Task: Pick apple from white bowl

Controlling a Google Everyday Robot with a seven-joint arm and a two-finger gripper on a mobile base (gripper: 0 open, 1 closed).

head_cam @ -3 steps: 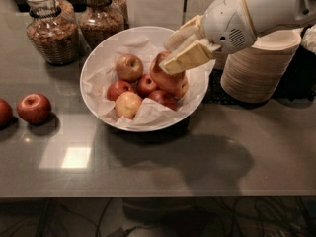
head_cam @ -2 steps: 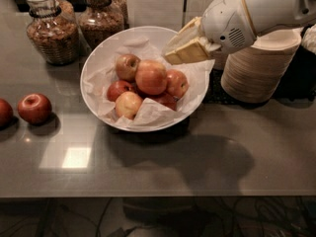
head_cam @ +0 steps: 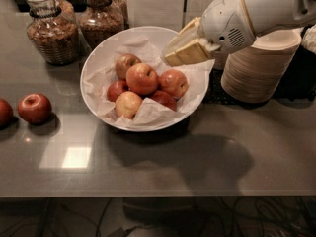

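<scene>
Top apple (head_cam: 142, 78) is sitting right on the heap in the middle of the white bowl (head_cam: 104, 49), reddish with a yellow patch, stem dimple facing up. So there's just the one camera view here, looking down at a dark grey table (head_cam: 197, 167).

Five more apples are packed around it in the bowl: one behind-left (head_cam: 126, 64), one to the right (head_cam: 173, 83), a darker one on the left (head_cam: 117, 89), a pale yellowish one at the front (head_cam: 128, 104), and a dark red one front-right (head_cam: 163, 98). All of them lie on the crumpled white paper (head_cam: 150, 113) lining the bowl.

The gripper (head_cam: 185, 53) hangs over the bowl's back-right rim, tilted down toward the pile, above the apples and not touching any of them. Whether it's open or closed honestly can't be made out from this angle. The white arm (head_cam: 256, 9) comes in from the upper right.

Just right of the bowl there's a stack of beige disposable bowls (head_cam: 254, 65). Behind the bowl on the left stand two glass jars, one (head_cam: 52, 31) further left and one (head_cam: 101, 16) closer to the rim, both holding something brown. Off to the left on the table are two loose red apples, one (head_cam: 34, 107) in full view and one (head_cam: 4, 112) cut off by the edge.
</scene>
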